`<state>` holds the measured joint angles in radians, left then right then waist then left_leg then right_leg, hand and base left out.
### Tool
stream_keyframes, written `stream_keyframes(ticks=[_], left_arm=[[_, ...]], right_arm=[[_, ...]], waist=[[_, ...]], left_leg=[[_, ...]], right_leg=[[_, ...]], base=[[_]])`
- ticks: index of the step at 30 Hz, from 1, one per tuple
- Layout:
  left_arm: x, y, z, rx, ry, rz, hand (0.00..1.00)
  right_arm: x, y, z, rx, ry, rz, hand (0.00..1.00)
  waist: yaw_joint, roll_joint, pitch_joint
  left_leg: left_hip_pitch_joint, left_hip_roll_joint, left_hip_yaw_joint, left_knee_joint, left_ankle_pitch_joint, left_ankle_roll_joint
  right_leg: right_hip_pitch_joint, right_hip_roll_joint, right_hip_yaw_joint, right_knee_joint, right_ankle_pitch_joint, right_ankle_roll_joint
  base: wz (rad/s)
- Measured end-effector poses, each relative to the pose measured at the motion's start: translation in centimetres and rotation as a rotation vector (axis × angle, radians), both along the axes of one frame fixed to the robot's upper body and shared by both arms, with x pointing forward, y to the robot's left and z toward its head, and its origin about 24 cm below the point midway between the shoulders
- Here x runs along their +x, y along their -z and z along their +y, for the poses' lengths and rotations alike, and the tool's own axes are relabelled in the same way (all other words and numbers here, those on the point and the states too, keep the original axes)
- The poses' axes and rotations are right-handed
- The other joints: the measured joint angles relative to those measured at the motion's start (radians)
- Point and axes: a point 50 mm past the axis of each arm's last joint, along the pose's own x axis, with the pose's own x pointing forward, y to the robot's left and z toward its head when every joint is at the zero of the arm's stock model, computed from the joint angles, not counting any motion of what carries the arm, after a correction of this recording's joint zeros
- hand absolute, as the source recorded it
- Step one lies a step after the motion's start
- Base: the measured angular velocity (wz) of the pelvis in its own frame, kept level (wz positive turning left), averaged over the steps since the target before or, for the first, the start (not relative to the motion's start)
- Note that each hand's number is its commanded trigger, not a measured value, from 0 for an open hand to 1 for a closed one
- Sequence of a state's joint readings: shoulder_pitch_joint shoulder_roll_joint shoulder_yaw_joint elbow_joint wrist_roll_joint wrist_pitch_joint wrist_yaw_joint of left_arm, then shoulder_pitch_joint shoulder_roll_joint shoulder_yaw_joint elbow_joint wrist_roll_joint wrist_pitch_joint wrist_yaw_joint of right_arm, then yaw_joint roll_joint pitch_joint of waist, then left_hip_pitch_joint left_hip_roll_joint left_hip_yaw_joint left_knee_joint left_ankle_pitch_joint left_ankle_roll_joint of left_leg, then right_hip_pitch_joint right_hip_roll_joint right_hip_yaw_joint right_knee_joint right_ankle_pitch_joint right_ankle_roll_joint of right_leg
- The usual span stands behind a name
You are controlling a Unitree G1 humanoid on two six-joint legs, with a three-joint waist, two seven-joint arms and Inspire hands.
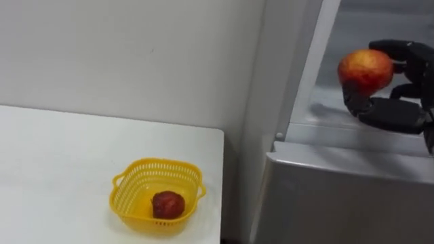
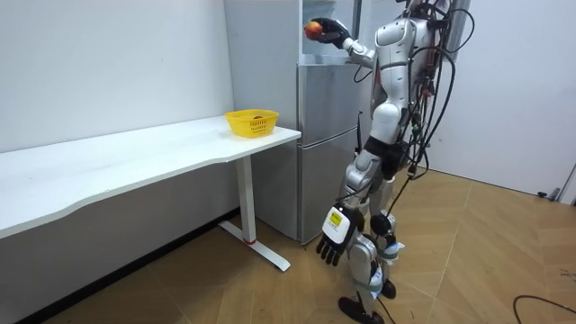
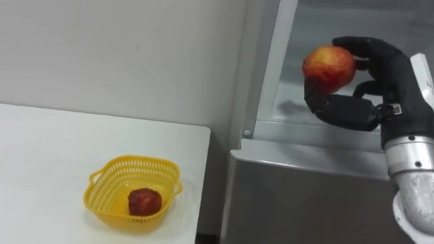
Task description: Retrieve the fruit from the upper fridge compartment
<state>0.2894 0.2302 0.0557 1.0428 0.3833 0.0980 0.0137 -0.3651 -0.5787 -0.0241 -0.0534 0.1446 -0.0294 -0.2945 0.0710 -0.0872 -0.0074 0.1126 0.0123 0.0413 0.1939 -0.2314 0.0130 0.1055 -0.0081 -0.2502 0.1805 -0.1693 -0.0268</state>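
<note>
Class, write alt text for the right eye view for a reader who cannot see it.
The robot's right hand holds a red-yellow apple in curled fingers at the open upper fridge compartment. Lower left, a yellow basket on a white table holds one dark red fruit.

Both eye views look down from the robot's head, close up, facing the wall where the white table [image 1: 54, 156] end meets the fridge [image 1: 339, 196]. The right eye sits slightly further right. Room view stands well off, faces the same wall, and takes in most of the robot at the fridge. All three share the table end, yellow basket [image 1: 124, 195], fridge, and right hand [image 1: 397, 112] holding the apple [image 1: 366, 69].
</note>
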Motion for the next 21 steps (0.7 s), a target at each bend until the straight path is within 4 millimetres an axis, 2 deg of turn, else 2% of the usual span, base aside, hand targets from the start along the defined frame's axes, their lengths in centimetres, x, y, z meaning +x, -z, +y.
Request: stream_keyframes(ticks=[3,5,12,15,21], left_arm=[[-0.1,0.2,-0.6,-0.017,-0.001,-0.005,0.00],[0.2,0.3,-0.8,-0.026,0.002,-0.013,0.00],[0.2,0.5,-1.0,-0.052,0.003,-0.001,0.00],[0.3,0.6,-1.1,-0.057,0.018,0.004,0.00],[1.8,0.7,-1.3,-0.082,0.033,-0.022,0.00]], right_arm=[[-1.1,-0.7,1.2,-0.017,-0.019,-0.070,1.00],[-2.6,-1.2,2.1,-0.085,-0.018,-0.136,1.00],[-4.4,-2.8,4.7,-0.146,-0.102,-0.266,1.00],[-4.7,-2.5,6.0,-0.189,-0.175,-0.255,1.00],[-5.3,-2.5,8.4,-0.353,-0.280,-0.242,1.00]], waist=[[-0.014,0.008,0.0025],[-0.018,0.010,0.0037],[-0.019,0.019,0.0077],[-0.016,0.014,0.0042],[0.018,0.007,0.0006]], left_leg=[[0.000,-0.001,0.001,-0.006,0.000,0.000],[0.000,-0.001,0.004,-0.003,0.000,0.000],[0.002,0.001,0.012,-0.007,0.000,0.000],[0.002,0.003,0.014,-0.007,0.000,0.000],[-0.002,0.007,0.022,-0.013,0.000,0.000]], right_leg=[[-0.004,0.001,0.002,0.005,0.000,0.000],[-0.006,0.002,0.004,0.005,0.000,0.000],[-0.009,0.006,0.021,0.005,0.000,0.000],[-0.010,0.008,0.023,0.005,0.000,0.000],[-0.022,0.011,0.029,0.008,0.000,0.000]], base=[[-0.04],[-0.05],[-0.03],[-0.01],[-0.05]])
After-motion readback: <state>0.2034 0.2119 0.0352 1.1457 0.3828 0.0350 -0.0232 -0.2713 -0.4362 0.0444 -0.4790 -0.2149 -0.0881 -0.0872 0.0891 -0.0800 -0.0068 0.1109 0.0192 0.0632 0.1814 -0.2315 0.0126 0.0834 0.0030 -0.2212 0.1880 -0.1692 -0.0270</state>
